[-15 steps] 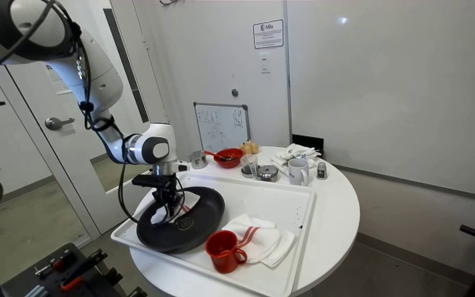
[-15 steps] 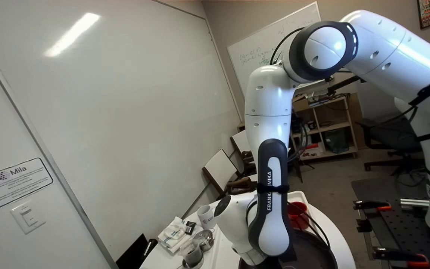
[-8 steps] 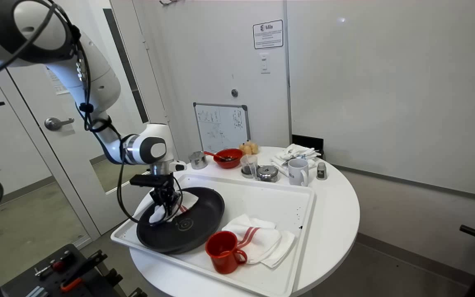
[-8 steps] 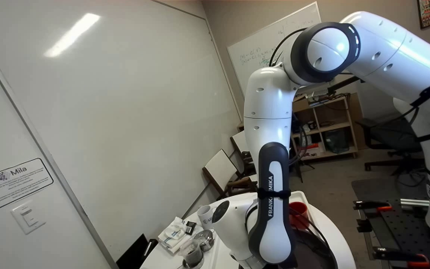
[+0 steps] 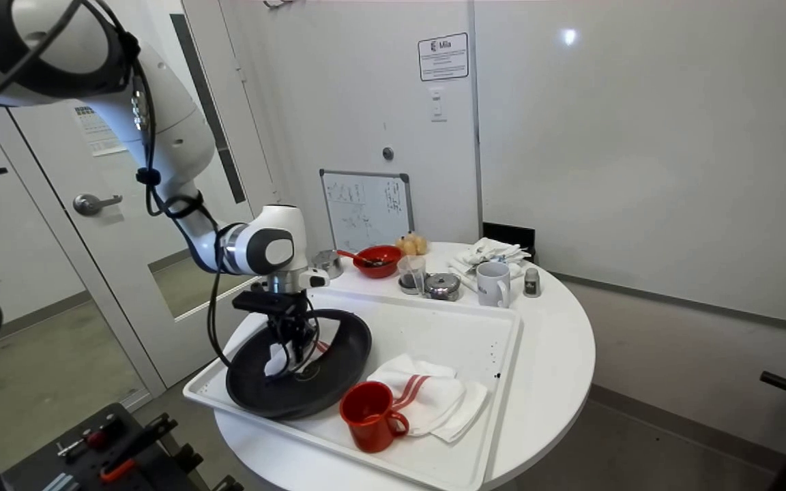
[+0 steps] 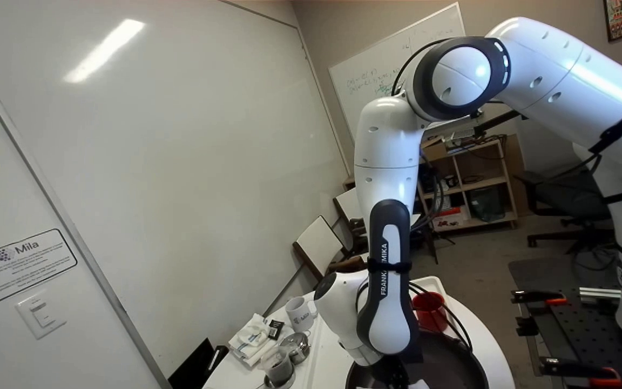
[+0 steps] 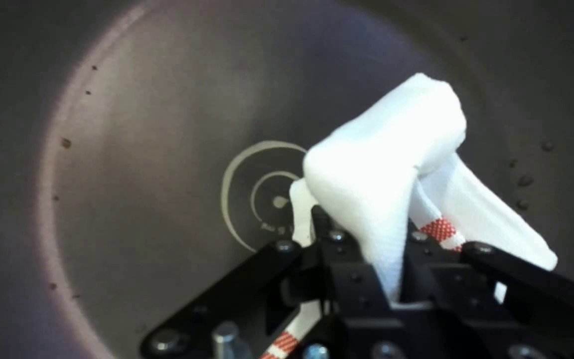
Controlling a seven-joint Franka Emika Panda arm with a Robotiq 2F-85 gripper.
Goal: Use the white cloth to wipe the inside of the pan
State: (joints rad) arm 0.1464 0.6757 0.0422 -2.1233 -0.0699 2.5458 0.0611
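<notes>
- Pan (image 5: 342, 365), blk: beneath tool (image 7: 366, 229) & reaching out both sides of it, in wht tray (image 5: 464, 341).
- Tool: within pan rim, pointing down, jaws closed, fold of white cloth (image 7: 386, 149) nipped btwn; can't tell if it touches pan floor.
- White cloth: in tool's grip, inside pan; red-striped bits show both sides of tool in wrist view.
- Steel pot (image 5: 331, 263): behind tool, slightly R, on worktop (image 5: 557, 361).
- Red mug (image 5: 366, 426): R of tool, cam side, in tray, just beside pan.
- Red bowl (image 5: 378, 272): R of tool & behind, red-handled utensil (image 5: 354, 256) in it.
- Bigger cloth (image 5: 427, 406), red stripes too: R of tool, cam side, in tray next to red mug.
- Pale mug (image 5: 491, 285): well R of tool, behind, on worktop.
- Sm. gray container (image 5: 532, 283): furthest R of tool here, behind, beside pale mug.
</notes>
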